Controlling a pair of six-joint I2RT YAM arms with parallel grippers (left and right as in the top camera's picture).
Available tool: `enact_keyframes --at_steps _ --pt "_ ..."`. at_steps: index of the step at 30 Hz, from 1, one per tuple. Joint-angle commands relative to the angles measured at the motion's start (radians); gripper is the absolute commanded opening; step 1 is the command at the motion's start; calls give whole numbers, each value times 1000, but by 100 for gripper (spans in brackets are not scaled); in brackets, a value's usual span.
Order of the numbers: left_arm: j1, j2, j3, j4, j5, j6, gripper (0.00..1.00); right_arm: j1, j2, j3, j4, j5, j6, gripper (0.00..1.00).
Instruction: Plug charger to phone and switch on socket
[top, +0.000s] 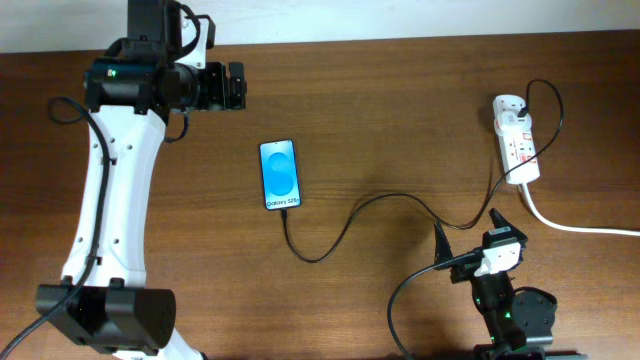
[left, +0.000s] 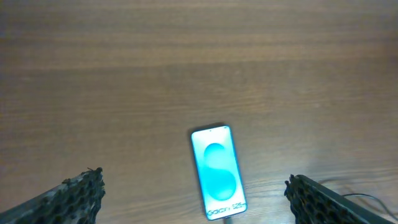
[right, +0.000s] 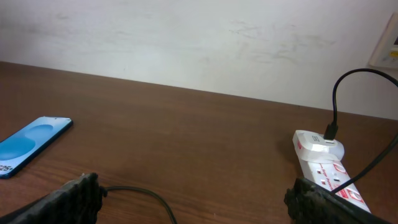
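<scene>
The phone (top: 280, 174) lies flat at mid-table with its blue screen lit. It also shows in the left wrist view (left: 217, 172) and the right wrist view (right: 28, 144). The thin black charger cable (top: 345, 222) runs from the phone's near end in a curve to the white socket strip (top: 520, 145) at the far right, where its adapter sits in the strip's far end. The cable tip meets the phone's bottom edge. My left gripper (top: 236, 87) is open and empty, above and left of the phone (left: 194, 180). My right gripper (top: 468, 228) is open and empty, near the cable (right: 143, 194) and short of the socket (right: 329, 168).
The socket's thick white cord (top: 580, 225) runs off the right edge of the brown wooden table. A pale wall (right: 199, 37) stands behind the table's far edge. The right arm's own black cable loops at the bottom (top: 395, 300).
</scene>
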Motion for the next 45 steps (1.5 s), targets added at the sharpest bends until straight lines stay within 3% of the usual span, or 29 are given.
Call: enact_keyframes --at_steps 1,7,10,14,20,26,39,42,45 --pt "6 3 -1 -49 -114 35 99 8 -12 -5 -8 17 6 98" --pt "6 -48 -10 -85 -166 42 99 8 -12 -5 -8 17 6 98" --pt "6 -148 -100 -42 -179 55 99 8 -12 -5 -8 17 6 98" --pt "6 -373 -414 235 -146 85 99 8 -12 -5 -8 17 6 98" --pt "6 -755 -951 682 -90 249 99 8 -12 -5 -8 17 6 99" --pt "8 -1092 -1337 906 -93 273 99 8 -12 -5 -8 17 6 98" --pt "60 -1562 -1889 1304 -80 297 99 8 -12 -5 -8 17 6 98" --pt "79 -1646 -1981 1331 -68 309 99 8 -12 -5 -8 17 6 98" --pt "85 -1710 -1978 1209 -67 333 99 8 -12 -5 -8 17 6 98"
